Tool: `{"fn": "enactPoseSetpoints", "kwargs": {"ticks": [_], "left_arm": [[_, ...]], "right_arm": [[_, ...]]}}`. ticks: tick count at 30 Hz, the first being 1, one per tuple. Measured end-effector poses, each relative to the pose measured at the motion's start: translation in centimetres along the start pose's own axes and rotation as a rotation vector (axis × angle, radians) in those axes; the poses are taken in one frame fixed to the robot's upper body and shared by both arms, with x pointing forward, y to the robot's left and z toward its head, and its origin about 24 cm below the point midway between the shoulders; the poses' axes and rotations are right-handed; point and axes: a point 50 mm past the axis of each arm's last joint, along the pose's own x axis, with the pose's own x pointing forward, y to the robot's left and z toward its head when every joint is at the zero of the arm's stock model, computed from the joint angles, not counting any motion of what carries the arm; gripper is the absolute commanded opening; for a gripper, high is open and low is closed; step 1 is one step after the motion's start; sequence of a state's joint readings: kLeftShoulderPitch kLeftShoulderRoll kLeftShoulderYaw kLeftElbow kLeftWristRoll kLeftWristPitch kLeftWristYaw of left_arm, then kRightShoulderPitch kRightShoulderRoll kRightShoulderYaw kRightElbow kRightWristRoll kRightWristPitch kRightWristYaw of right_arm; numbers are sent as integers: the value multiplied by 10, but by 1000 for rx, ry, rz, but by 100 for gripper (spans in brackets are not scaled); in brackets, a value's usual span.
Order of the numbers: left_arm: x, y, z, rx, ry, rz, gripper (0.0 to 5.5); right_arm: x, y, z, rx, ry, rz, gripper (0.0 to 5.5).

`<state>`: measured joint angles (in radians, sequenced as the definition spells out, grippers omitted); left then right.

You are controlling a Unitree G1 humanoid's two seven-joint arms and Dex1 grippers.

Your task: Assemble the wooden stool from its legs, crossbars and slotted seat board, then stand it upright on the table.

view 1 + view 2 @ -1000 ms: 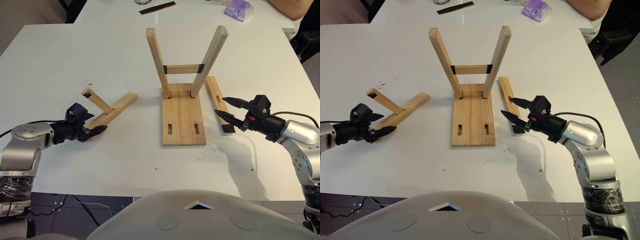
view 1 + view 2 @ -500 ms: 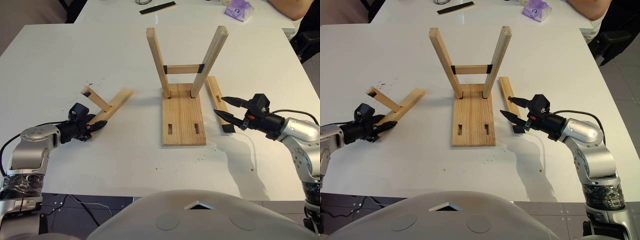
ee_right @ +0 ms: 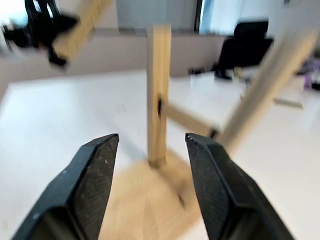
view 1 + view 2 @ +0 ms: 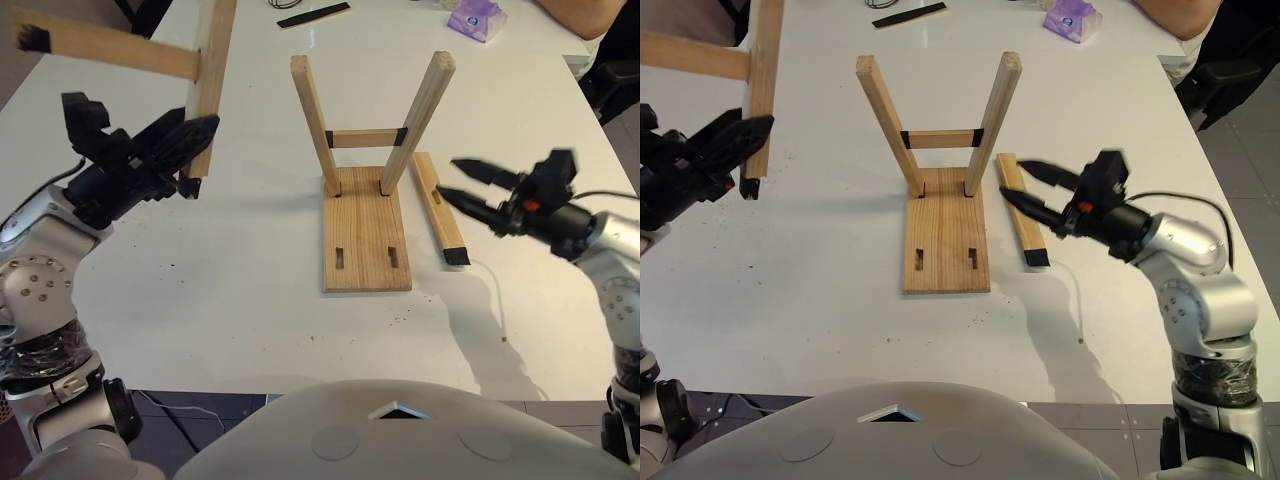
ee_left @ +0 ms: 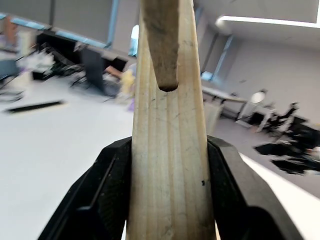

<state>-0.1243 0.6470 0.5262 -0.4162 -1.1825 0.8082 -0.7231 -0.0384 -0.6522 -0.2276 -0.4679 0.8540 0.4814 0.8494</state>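
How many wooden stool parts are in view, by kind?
Legs: 4, two standing legs in the seat board, a loose leg on the table, a held leg in the left gripper.
Crossbars: 2, a fitted crossbar between the standing legs, a second crossbar on the held leg.
Seat board: 1.
Total: 7.

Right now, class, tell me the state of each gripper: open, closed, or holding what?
Left gripper: closed on the leg-and-crossbar piece, held in the air.
Right gripper: jaws open, holding nothing.
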Motion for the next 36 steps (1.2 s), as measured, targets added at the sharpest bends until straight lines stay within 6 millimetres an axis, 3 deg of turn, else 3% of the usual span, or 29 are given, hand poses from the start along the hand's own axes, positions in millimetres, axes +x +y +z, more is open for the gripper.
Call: {"fn": "enactPoseSetpoints", "kwargs": {"ticks": [4,8,11,21,30,36], "left_arm": [[21,-41,15,49,-24,-247,202],[38,-53,-6,28,63,-335,202],[43,-56,-14,43,100,-369,202],[52,-67,-27,101,154,-451,202],[54,-67,-35,111,182,-466,202],[54,-65,-38,105,187,-466,202]], "right_arm": [[16,8,32,54,-126,136,318],[27,19,52,141,-172,339,377],[35,19,57,157,-126,401,421],[64,16,49,172,-42,509,425],[76,23,47,143,-12,620,277],[77,23,43,119,29,632,208]]}}
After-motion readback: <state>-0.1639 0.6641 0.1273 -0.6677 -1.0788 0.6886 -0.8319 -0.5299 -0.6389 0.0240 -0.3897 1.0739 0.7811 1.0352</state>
